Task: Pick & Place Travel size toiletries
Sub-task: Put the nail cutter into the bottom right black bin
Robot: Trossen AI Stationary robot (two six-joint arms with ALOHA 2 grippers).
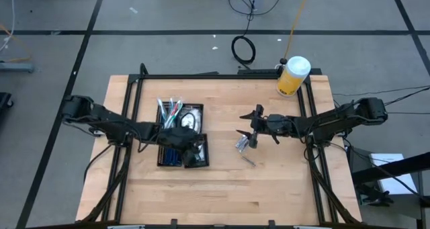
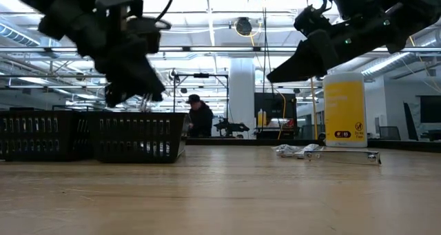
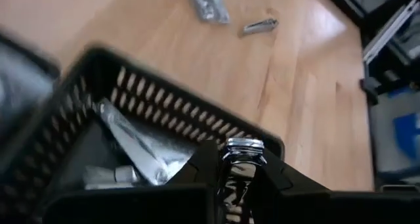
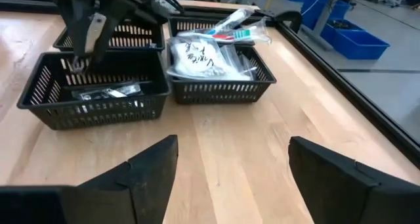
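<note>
Four black baskets sit together left of the table's middle. They hold sticks (image 4: 233, 27), white packets (image 4: 197, 56) and silvery packets (image 4: 108, 91). My left gripper (image 3: 239, 168) hovers over the near right basket (image 3: 164, 112), shut on a small shiny silvery piece (image 3: 244, 148). Right of the baskets, my right gripper (image 1: 252, 127) hangs open above the table with nothing between its fingers (image 4: 154, 175). A silvery packet (image 1: 242, 144) and a small silvery piece (image 1: 249, 161) lie flat on the wood just below it. My left gripper pinches the small silvery piece between its two fingers (image 3: 203, 161), with the piece's top end (image 3: 244, 144) sticking out beyond the fingertips. The fingers slant down from the table's left. The piece is lifted clear above the basket.
A big yellow jar with a white lid (image 1: 292, 76) stands at the table's far right corner. Black frame rails (image 1: 310, 115) run along the table's sides. Bare wood lies near the front edge (image 1: 222, 195). A person (image 2: 200, 118) shows in the room beyond.
</note>
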